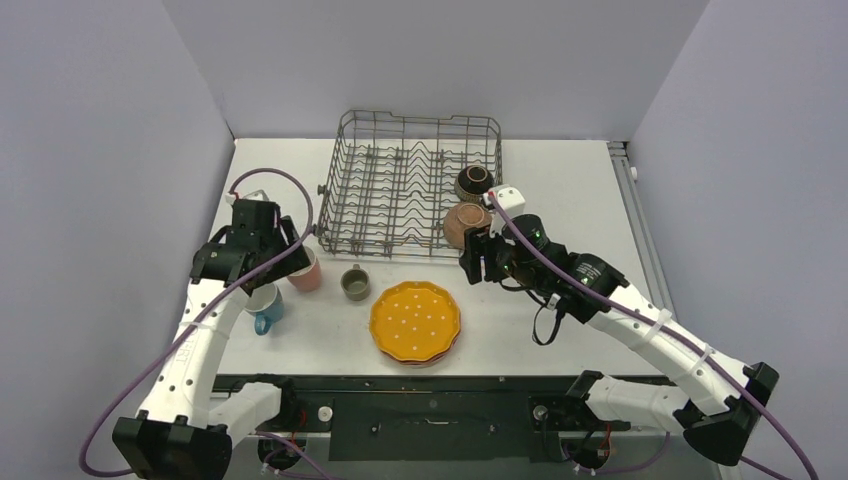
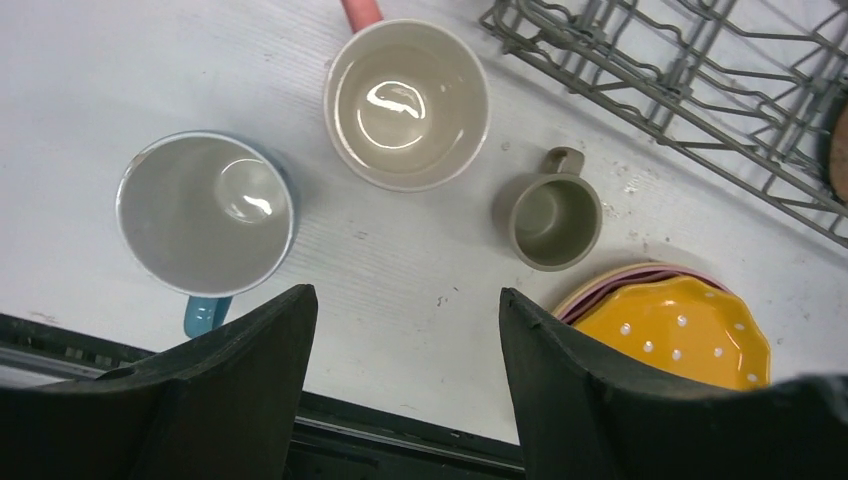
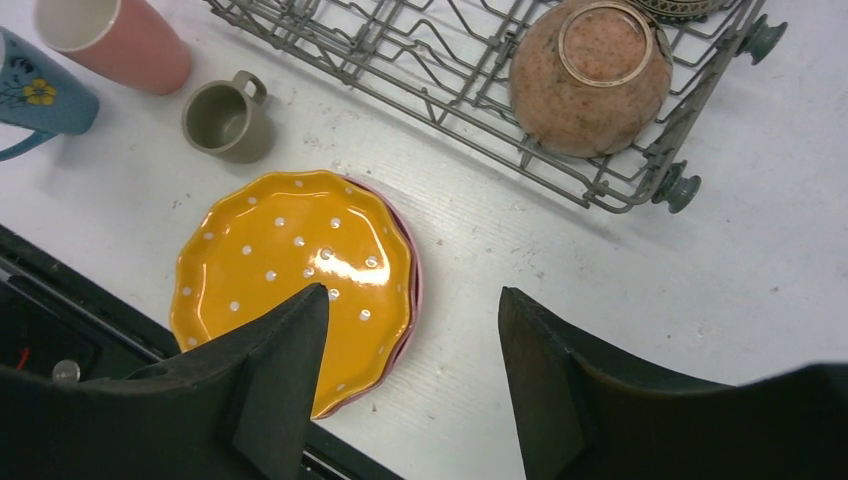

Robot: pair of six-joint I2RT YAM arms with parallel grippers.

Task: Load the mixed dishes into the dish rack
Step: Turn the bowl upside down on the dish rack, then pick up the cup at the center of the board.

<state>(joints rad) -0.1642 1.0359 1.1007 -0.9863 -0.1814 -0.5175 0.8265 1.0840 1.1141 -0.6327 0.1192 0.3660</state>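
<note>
While left gripper (image 2: 405,300) and right gripper (image 3: 410,300) both hang spread and empty, terracotta bowl (image 3: 590,75) and dark brown bowl (image 1: 473,182) sit in dish rack (image 3: 440,60), right end. Scalloped yellow dotted plate (image 3: 290,260) lies stacked on pink plates (image 3: 415,270), near right gripper. Risk: the glossy flat rim slips the pinch, or the pink plates drag toward the table (image 3: 700,300) edge.

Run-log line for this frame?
dish rack: terracotta bowl, dark brown bowl inside | table: plate stack, blue mug, pink cup, grey-green cup | left hand: open, empty, over cups | right hand: open, empty, by rack corner
</note>
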